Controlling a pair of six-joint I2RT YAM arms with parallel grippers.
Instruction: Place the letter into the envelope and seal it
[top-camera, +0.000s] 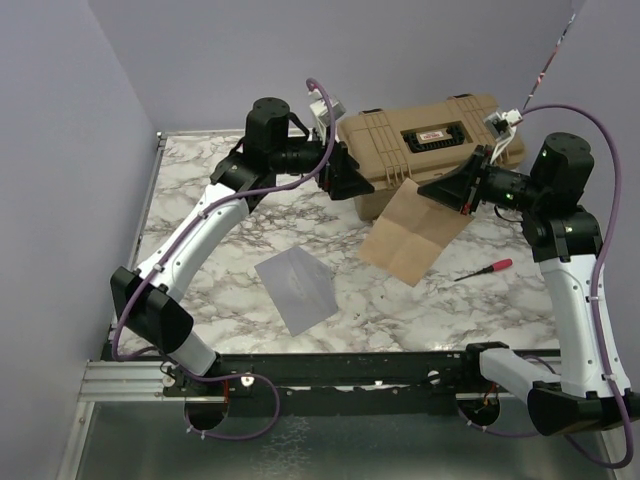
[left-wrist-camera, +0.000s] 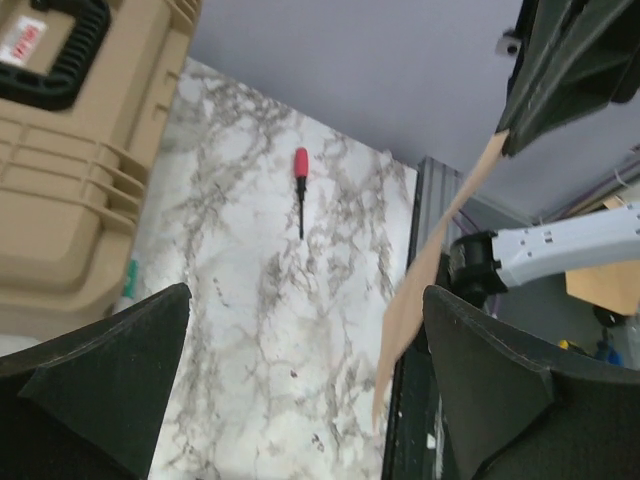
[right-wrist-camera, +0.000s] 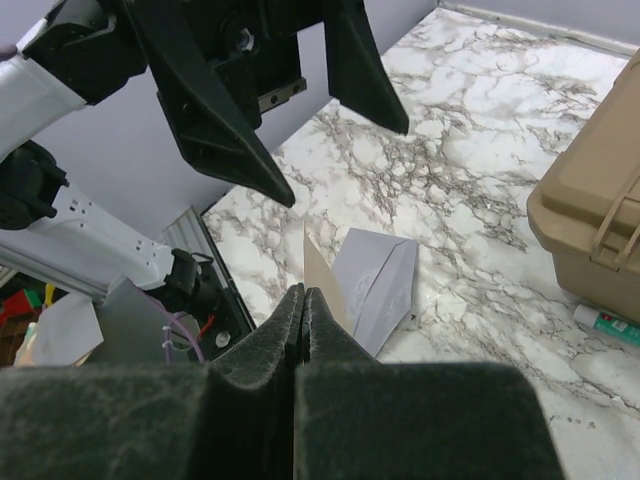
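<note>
The tan letter (top-camera: 410, 236) hangs tilted above the table, pinched at its upper corner by my shut right gripper (top-camera: 428, 192). The right wrist view shows the sheet edge-on (right-wrist-camera: 322, 280) between the closed jaws of the right gripper (right-wrist-camera: 303, 296). The blue-grey envelope (top-camera: 295, 290) lies flat on the marble left of and below the letter, its flap side also visible (right-wrist-camera: 378, 285). My left gripper (top-camera: 355, 185) hovers just left of the letter, wide open with nothing between its fingers (left-wrist-camera: 100, 385). From the left wrist the letter (left-wrist-camera: 430, 260) shows as a thin strip near the right finger.
A tan toolbox (top-camera: 430, 145) stands at the back, close behind both grippers. A red-handled screwdriver (top-camera: 485, 268) lies on the marble at the right. A small white tube (right-wrist-camera: 605, 322) rests by the toolbox base. Purple walls enclose the left and back.
</note>
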